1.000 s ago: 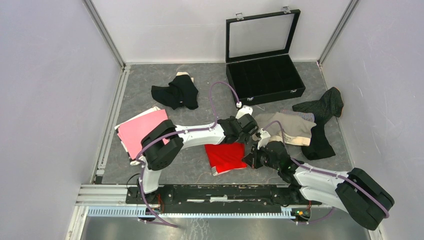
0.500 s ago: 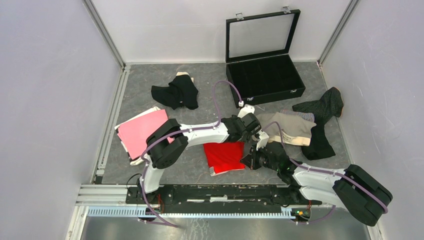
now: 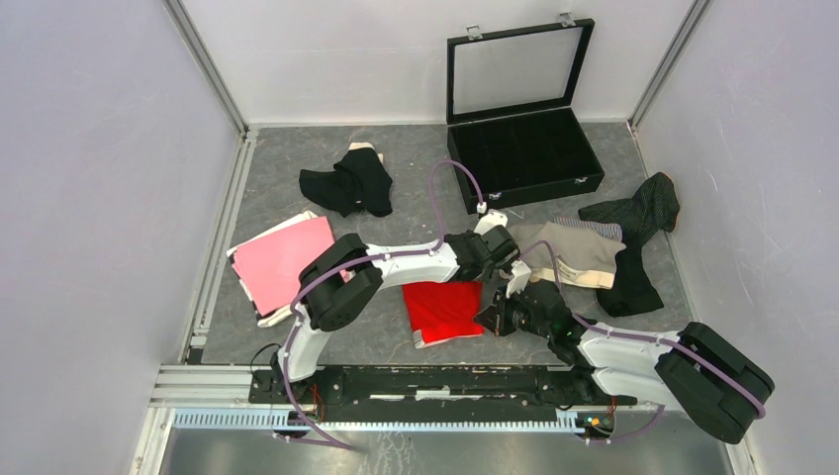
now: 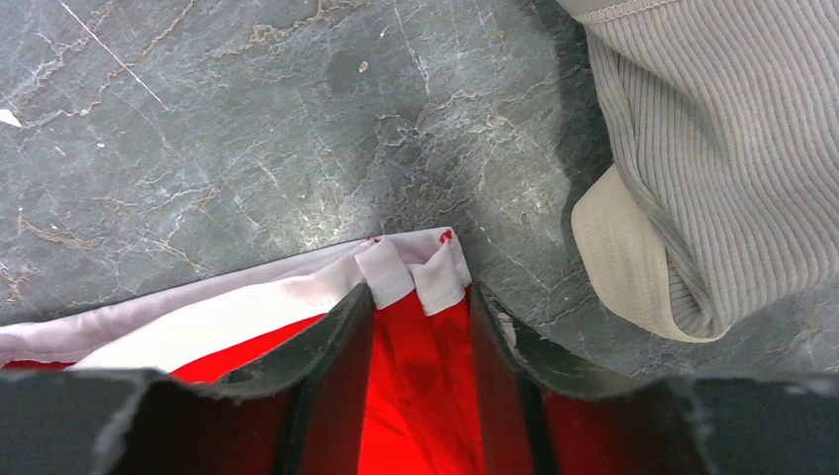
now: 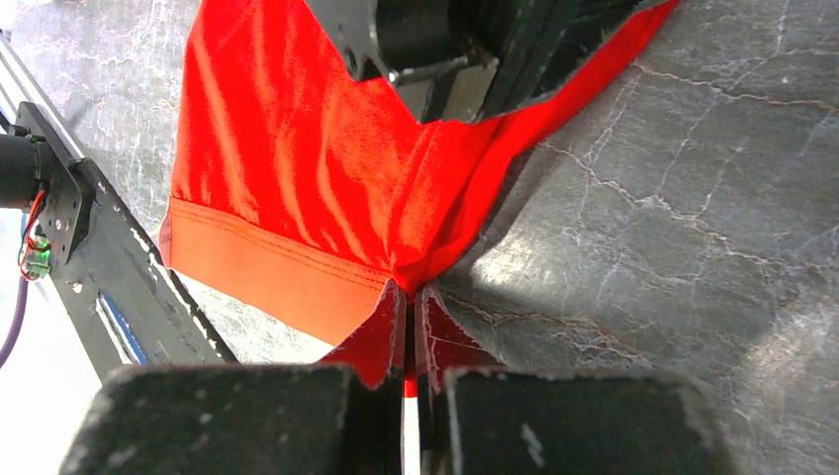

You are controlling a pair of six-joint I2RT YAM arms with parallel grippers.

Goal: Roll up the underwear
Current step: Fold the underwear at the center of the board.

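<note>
The red underwear (image 3: 445,307) lies flat on the grey floor between the two arms. Its white-banded far right corner (image 4: 411,267) sits between my left gripper's (image 4: 420,297) fingers. The jaws stand partly apart, one on each side of a slack strip of red cloth. In the top view the left gripper (image 3: 487,277) is at the garment's far right corner. My right gripper (image 5: 411,292) is shut on a pinched fold of the red underwear's (image 5: 297,148) right edge, and in the top view it (image 3: 488,319) is low at that edge.
A beige ribbed garment (image 3: 579,252) lies just right of the left gripper, close to its finger (image 4: 693,148). Pink underwear (image 3: 282,259) lies at the left, a black one (image 3: 348,183) at the far left, dark pinstriped cloth (image 3: 638,213) at the right. The open black case (image 3: 524,148) stands at the back.
My left gripper's jaws have narrowed around the red corner, and its arm has shifted slightly right. The right gripper has stayed shut on the red edge, edging slightly left.
</note>
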